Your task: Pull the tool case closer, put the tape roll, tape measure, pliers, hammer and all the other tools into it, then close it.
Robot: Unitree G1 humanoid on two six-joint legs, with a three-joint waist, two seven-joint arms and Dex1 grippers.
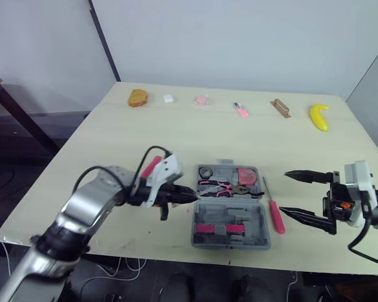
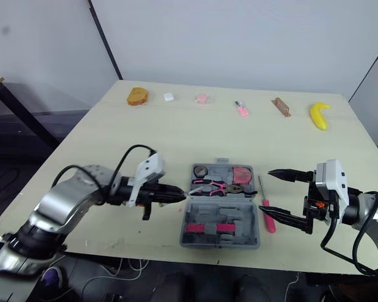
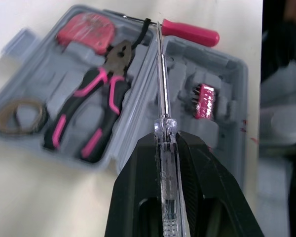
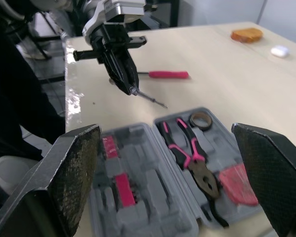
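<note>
Clear screwdriver [image 3: 163, 129] is sitting pinched between left jaws, right jaws gaping empty. Thin handle risks twisting, missing tool case [image 1: 254, 231].

Grey tool case [image 1: 255, 220] lies open flat. It holds the tape roll [image 1: 205, 172], pliers [image 1: 217, 187] and red tape measure [image 1: 246, 175]. Pink screwdriver [image 1: 275, 214] lies just right of it. Clear-handled screwdriver [image 3: 160, 74] is clamped in my left gripper [image 3: 165, 140], tip near the case.
</note>
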